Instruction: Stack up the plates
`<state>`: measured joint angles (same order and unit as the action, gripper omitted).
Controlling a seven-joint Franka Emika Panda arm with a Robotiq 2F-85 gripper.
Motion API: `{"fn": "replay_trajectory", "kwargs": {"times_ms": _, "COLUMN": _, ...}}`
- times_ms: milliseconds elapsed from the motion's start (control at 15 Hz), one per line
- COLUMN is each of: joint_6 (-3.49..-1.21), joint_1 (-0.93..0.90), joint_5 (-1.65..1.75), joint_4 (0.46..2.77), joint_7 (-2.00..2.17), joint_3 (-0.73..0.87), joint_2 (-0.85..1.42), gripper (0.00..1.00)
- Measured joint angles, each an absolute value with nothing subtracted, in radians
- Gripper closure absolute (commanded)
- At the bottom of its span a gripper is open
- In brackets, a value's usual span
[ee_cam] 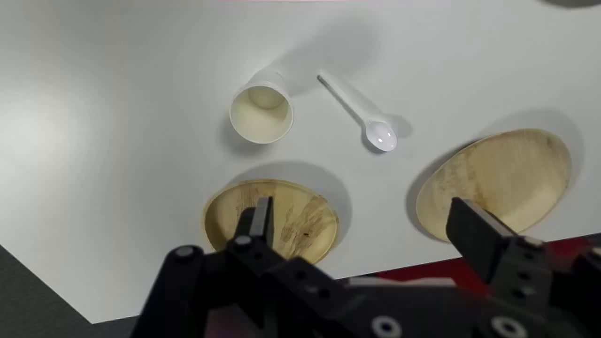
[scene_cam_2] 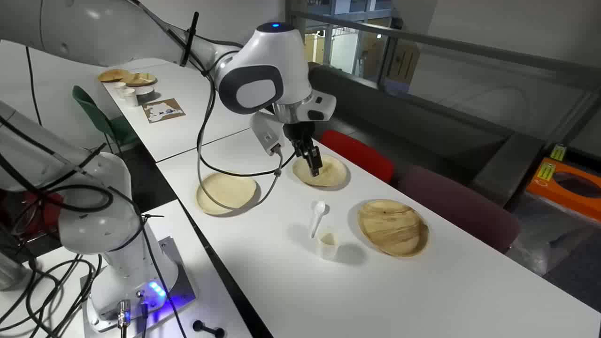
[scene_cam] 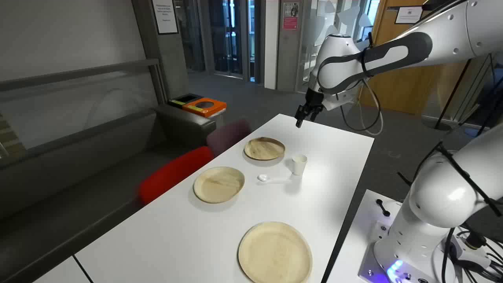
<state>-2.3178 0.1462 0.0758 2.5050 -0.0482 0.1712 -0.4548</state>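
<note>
Exterior views — plates (scene_cam: pixel 219 184) on white table (scene_cam: pixel 267 205), sofa (scene_cam: pixel 90 165) alongside.

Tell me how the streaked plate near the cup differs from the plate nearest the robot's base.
The streaked plate shows bold brown grain; the base-side plate looks plainer. The streaked plate sits near the cup; the base-side plate lies farther from it. Both rest on the white table.

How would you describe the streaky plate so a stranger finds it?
On the white table, find the side with the purple chair. The streaky plate lies near that chair, by a pale cup. Unlike the two paler plates on this table, it has bold brown streaks.
</note>
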Motion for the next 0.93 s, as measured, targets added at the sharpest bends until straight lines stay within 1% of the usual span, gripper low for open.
{"fn": "replay_trajectory", "kwargs": {"times_ms": 467, "joint_6": -2.326, "joint_1": 0.147, "joint_5": 0.075, "joint_4": 2.505, "joint_7": -0.032, "joint_3": 0.170, "joint_2": -0.454, "gripper": 0.00}}
{"fn": "replay_trajectory", "kwargs": {"times_ms": 600, "joint_6": -2.396, "joint_1": 0.149, "joint_5": 0.073, "joint_4": 2.505, "joint_7": 0.049, "joint_3": 0.156, "joint_2": -0.441, "gripper": 0.00}}
{"fn": "replay_trajectory", "kwargs": {"times_ms": 800, "joint_6": -2.510, "joint_1": 0.167, "joint_5": 0.073, "joint_4": 2.503, "joint_7": 0.269, "joint_3": 0.074, "joint_2": -0.361, "gripper": 0.00}}
{"fn": "replay_trajectory", "kwargs": {"times_ms": 933, "joint_6": -2.536, "joint_1": 0.195, "joint_5": 0.074, "joint_4": 2.489, "joint_7": 0.435, "joint_3": -0.010, "joint_2": -0.270, "gripper": 0.00}}
